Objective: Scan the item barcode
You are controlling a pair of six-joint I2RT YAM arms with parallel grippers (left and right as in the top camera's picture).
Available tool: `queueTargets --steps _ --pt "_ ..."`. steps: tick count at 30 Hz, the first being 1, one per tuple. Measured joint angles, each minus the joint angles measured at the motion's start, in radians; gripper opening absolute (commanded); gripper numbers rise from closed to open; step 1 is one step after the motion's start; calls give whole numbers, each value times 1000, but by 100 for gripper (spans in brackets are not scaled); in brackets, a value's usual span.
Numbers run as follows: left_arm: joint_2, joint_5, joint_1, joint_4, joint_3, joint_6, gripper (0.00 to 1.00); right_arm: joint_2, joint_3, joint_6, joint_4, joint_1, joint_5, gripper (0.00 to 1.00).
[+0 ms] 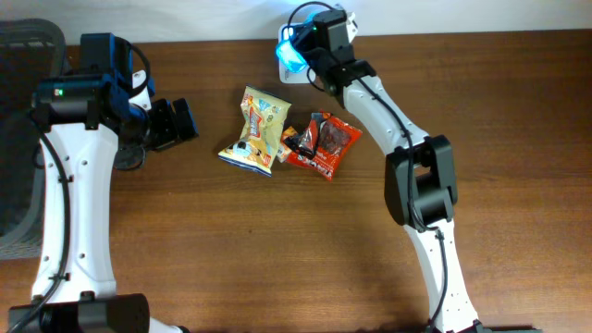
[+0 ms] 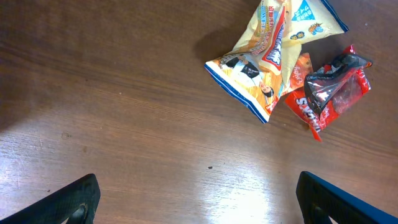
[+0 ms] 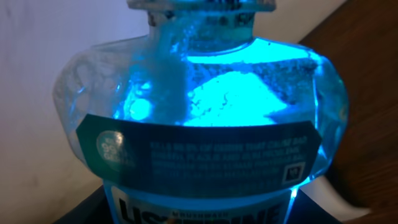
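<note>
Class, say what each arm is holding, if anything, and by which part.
The right gripper holds the bottle by its labelled body; the left gripper, open, holds nothing.

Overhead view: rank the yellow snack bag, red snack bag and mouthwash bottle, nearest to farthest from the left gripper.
1. Yellow snack bag, centre, closest to the left gripper.
2-3. Red snack bag, past the yellow one, and mouthwash bottle, far edge: too close to call.

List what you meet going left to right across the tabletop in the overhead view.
Order: left hand → yellow snack bag → red snack bag. The blue bottle in the right hand overlaps the bags sideways, so it is omitted.
</note>
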Motion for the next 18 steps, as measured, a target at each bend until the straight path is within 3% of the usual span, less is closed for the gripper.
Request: queueTargets --steps 4,6,9,12,14,18 --pt "0 0 0 0 0 0 99 -65 0 -124 -132 -113 -15 44" --pt "0 0 0 1 0 0 99 -178 0 -144 -286 -229 -20 44" --pt "0 0 0 3 0 0 99 -302 29 -164 -626 -547 -8 43" --pt "0 0 0 1 0 0 99 -294 14 -318 -835 -819 64 44" --pt "0 0 0 0 0 0 99 -294 11 -426 -869 -949 169 44" --pt "0 0 0 -1 0 0 99 -294 -75 -528 -806 -1050 318 45"
